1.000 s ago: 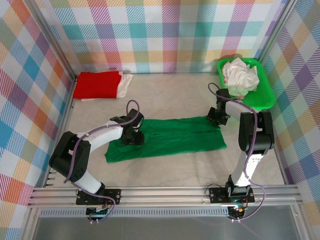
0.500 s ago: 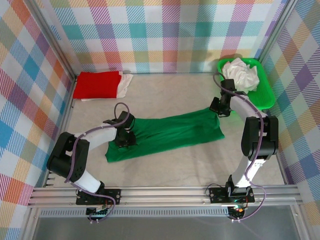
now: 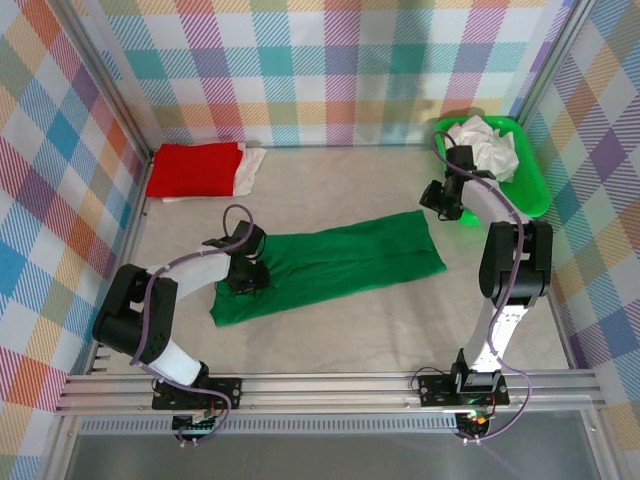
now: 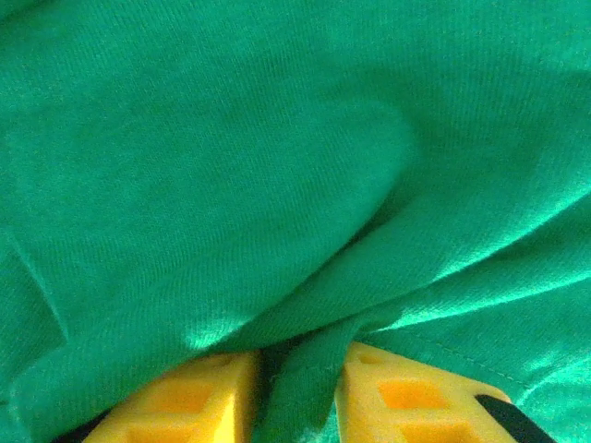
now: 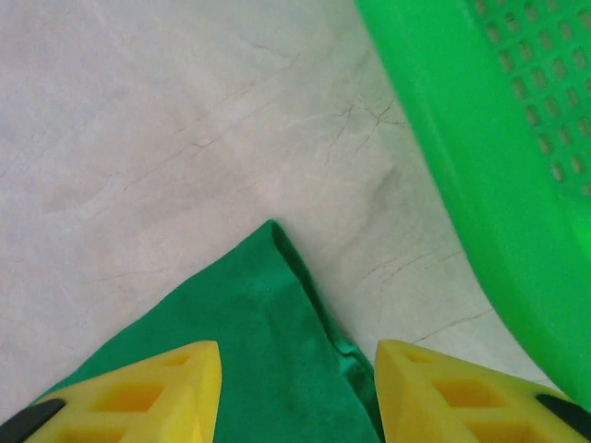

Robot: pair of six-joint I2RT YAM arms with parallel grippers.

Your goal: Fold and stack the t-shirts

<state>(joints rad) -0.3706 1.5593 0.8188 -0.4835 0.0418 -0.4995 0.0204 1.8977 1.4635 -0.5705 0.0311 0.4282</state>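
Bench (image 3: 330, 190): green shirt (image 3: 340, 260) at centre, long folded strip. Soft, light, limp; take hold at corners or hem.
Red shirt (image 3: 195, 168): folded, well beyond its left end.
Left gripper (image 4: 297, 369): opening around loose fold at its left end.
Right gripper (image 5: 297, 369): fingers apart, empty, above its far right corner.

Walls (image 3: 330, 70): pastel plaid panels on three sides.
Table surface (image 3: 340, 180): pale beige, faintly creased, evenly lit.
Frame rail (image 3: 330, 388): bare aluminium, along near edge.

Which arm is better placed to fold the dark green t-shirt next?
Probably left. The left gripper is opening around a loose fold of the dark green t-shirt at its left end, so it could carry that end across. The right gripper stands open over the shirt's far corner, beside the green tray, holding nothing.
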